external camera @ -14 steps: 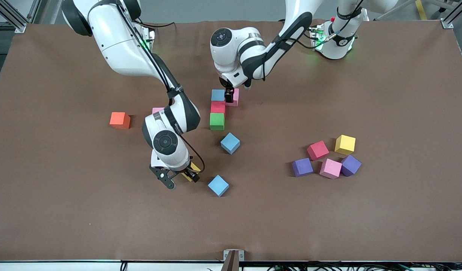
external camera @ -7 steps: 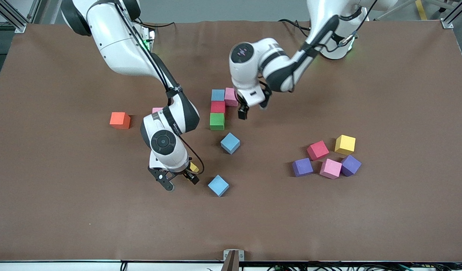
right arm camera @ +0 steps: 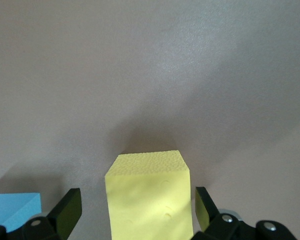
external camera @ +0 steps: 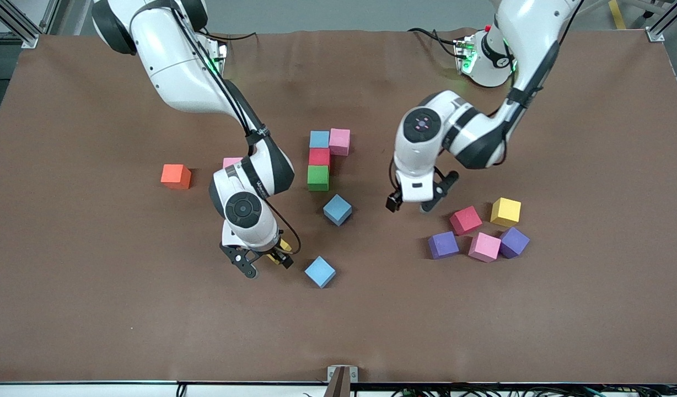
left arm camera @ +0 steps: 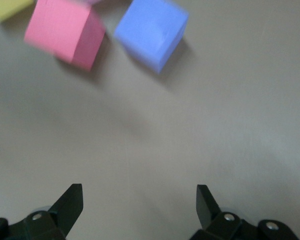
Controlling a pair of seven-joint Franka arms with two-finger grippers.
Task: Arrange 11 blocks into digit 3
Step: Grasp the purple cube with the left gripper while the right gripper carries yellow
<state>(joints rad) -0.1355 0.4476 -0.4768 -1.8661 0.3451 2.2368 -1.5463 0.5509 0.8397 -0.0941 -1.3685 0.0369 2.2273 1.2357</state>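
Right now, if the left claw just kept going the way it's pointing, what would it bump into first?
The left claw is open, empty, and points down at the table. Bare brown table is probably first. The pink block and purple block sit off its line.

Both arms wear glossy white shells with black joint bands, thin black cables, green base lights and black fingers.
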